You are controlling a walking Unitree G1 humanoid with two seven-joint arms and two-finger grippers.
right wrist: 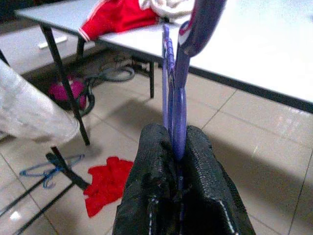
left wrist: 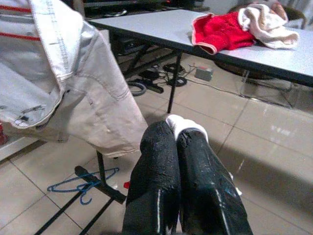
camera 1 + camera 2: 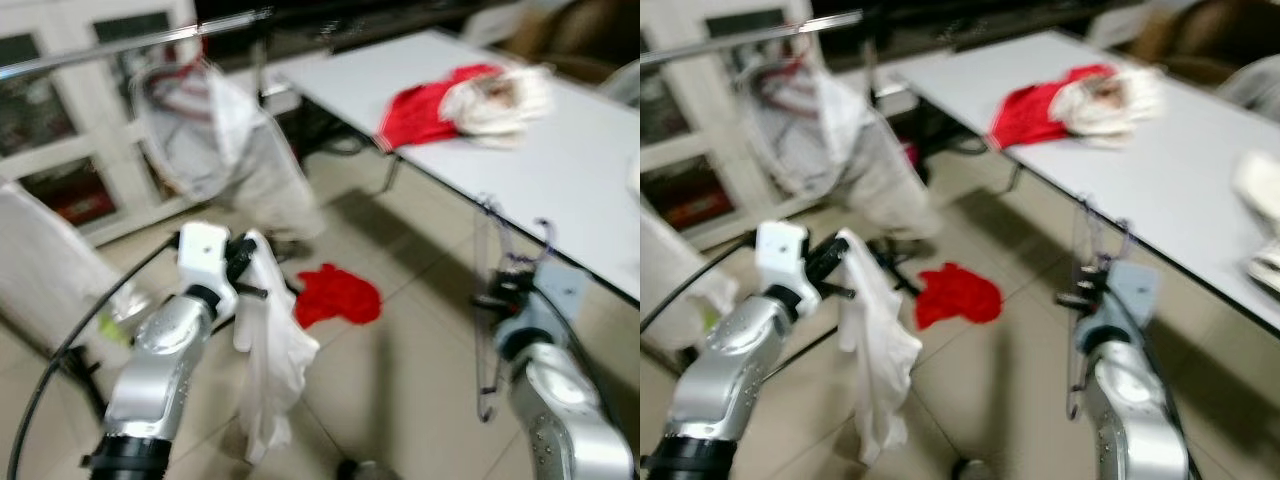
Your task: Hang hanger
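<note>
Tiled floor, red cloth lying there; white table beside. Left gripper pinched white garment; right gripper clamped purple hanger.

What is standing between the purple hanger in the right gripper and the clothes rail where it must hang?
Nothing solid seems to block it. The right gripper is shut on the purple hanger; the clothes rail lies ahead to the left across open floor, where a red cloth lies. A pale garment already hangs on the rail.

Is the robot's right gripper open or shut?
Shut: the right gripper has both black fingers pressed around a purple hanger.
</note>
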